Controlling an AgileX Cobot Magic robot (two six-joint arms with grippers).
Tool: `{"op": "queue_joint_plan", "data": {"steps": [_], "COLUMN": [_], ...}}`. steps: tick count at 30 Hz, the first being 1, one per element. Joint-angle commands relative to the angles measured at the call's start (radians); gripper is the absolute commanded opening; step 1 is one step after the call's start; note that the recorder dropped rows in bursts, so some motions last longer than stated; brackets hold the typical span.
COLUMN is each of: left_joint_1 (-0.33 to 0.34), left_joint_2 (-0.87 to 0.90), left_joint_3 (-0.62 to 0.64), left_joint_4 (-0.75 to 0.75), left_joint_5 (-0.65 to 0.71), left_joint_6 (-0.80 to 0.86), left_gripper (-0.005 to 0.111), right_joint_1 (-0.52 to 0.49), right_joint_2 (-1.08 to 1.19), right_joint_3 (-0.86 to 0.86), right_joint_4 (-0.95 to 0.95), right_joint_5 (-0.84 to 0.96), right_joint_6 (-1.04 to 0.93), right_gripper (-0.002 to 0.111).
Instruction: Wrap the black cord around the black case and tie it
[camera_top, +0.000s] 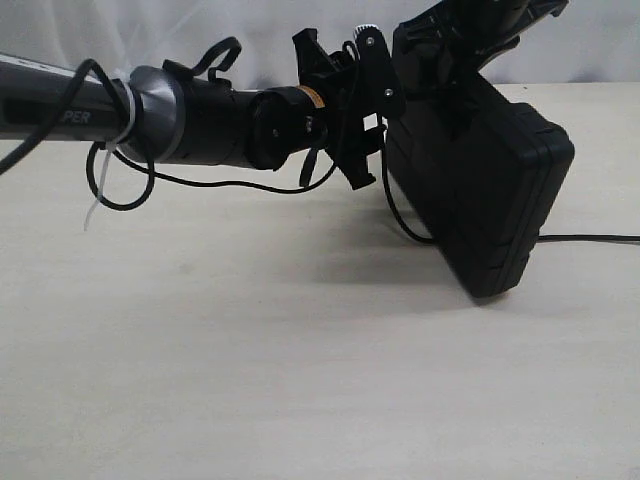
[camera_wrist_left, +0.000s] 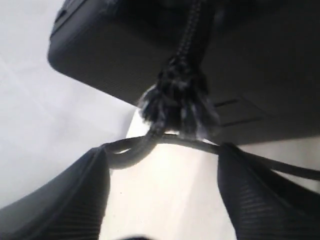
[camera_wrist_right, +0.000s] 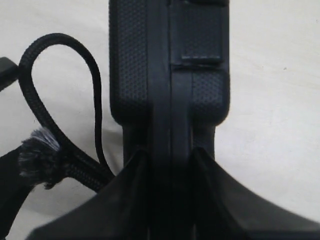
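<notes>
A pale beige tabletop (camera_top: 250, 390) fills most of the exterior view, with a plain whitish wall (camera_top: 150, 25) along its top edge. One black case (camera_top: 490, 200) hangs tilted on edge, right of centre, its rim pinched by the right gripper (camera_wrist_right: 167, 165). One black cord (camera_wrist_left: 177, 100), with a frayed tip, crosses between the wide-spread jaws of the left gripper (camera_wrist_left: 162, 200).

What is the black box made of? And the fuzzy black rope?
The black case looks like hard matte plastic: its surface is finely pebbled with moulded ridges. The black cord seems to be braided fibre, maybe nylon or cotton: a woven pattern shows, and its tip frays into fuzzy greyish strands.
</notes>
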Motion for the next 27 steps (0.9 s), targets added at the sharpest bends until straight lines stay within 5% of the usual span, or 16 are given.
{"op": "queue_joint_plan", "data": {"steps": [1, 6, 27], "left_joint_1": [-0.022, -0.041, -0.139], "left_joint_2": [0.01, 0.01, -0.034], "left_joint_3": [-0.001, -0.001, -0.001], "left_joint_4": [-0.006, -0.005, -0.002], "left_joint_5": [-0.073, -0.068, 0.052], "left_joint_6": [-0.043, -0.039, -0.004], "left_gripper": [0.039, 0.0, 0.0], "right_joint_1": [-0.001, -0.001, -0.001], "right_joint_2": [-0.009, -0.009, -0.009], "right_joint_3": [-0.002, -0.002, 0.0], "right_joint_4": [0.008, 0.008, 0.008], "right_joint_5": [-0.01, -0.01, -0.01], "right_joint_6": [-0.001, -0.001, -0.001], "right_gripper": [0.004, 0.004, 0.004]}}
